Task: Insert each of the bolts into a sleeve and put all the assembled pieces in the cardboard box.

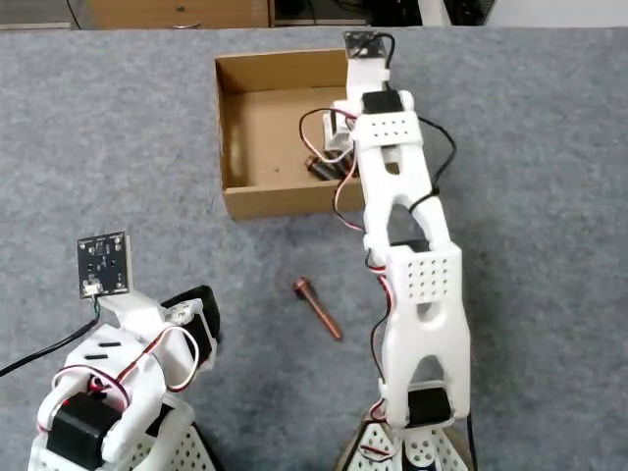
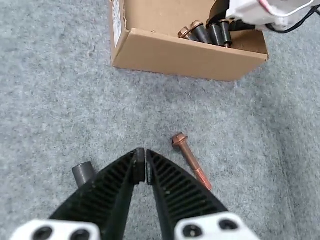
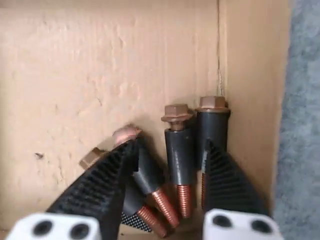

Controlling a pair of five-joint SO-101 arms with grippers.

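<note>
Cardboard box with a small illegible side label, sleeved bolts inside

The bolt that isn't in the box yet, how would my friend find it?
Find the cardboard box on the grey carpet. On the carpet outside its long front wall lies a copper bolt. It alone is bare; the bolts in the box wear black sleeves.

High view over table, left wrist facing cardboard box, right wrist close inside it
</note>
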